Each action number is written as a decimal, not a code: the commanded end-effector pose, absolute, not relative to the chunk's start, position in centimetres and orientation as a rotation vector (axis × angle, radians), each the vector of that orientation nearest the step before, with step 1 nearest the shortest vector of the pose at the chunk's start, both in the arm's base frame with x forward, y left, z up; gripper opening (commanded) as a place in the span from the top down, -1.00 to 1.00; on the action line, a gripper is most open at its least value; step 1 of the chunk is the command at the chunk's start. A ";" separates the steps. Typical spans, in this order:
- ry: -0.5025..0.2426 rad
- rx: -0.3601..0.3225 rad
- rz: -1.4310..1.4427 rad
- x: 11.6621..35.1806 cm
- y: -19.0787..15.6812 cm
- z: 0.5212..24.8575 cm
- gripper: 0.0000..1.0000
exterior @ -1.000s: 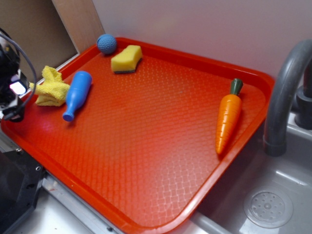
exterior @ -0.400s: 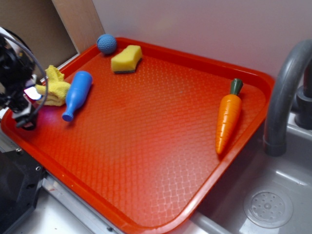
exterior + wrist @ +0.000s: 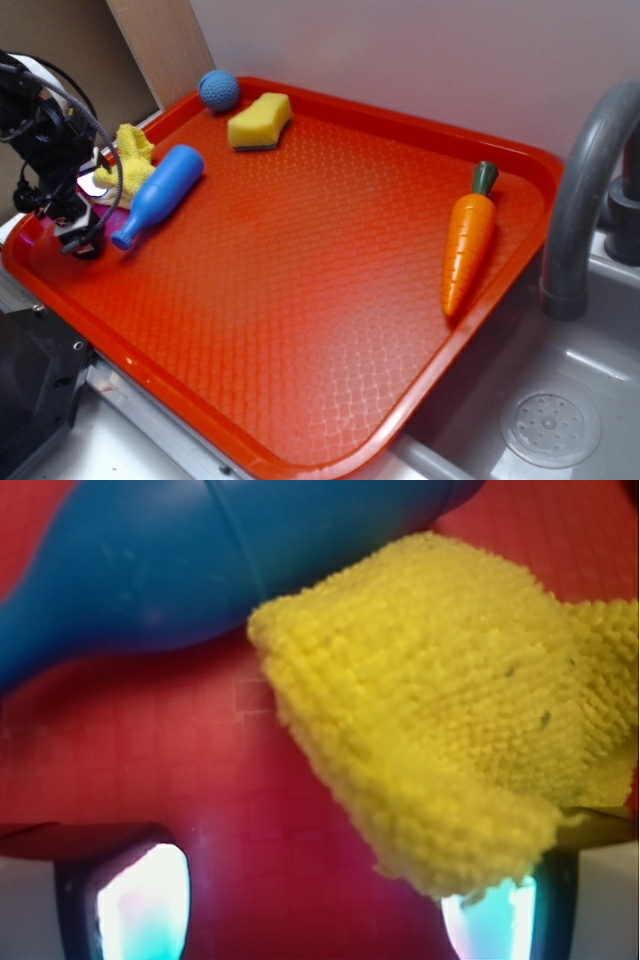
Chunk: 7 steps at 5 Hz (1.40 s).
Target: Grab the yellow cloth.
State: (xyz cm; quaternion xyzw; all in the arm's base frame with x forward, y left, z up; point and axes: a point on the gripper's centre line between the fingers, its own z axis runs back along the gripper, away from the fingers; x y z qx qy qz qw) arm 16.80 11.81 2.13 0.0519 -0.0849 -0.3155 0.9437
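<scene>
The yellow cloth [image 3: 450, 710], soft, light and floppy terry, should pinch best at its raised fold, which lies between the fingers [image 3: 135, 900] of the spread hand [image 3: 320, 900], the blue bottle [image 3: 200, 560] at eleven o'clock.

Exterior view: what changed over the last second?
The arm came in over the tray's left edge, bringing the pincer down at the yellow cloth. The cloth bunched up toward the back, and the blue bottle swung, neck now pointing more left. No firm grasp visible. Sponge, ball, carrot unmoved.
</scene>
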 end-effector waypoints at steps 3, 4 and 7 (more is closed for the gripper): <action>-0.303 0.116 -0.621 18.1 12.4 10.3 -1.00; -0.308 0.097 -0.653 19.1 11.9 9.1 -1.00; -0.396 0.024 -0.759 20.7 12.0 4.6 -1.00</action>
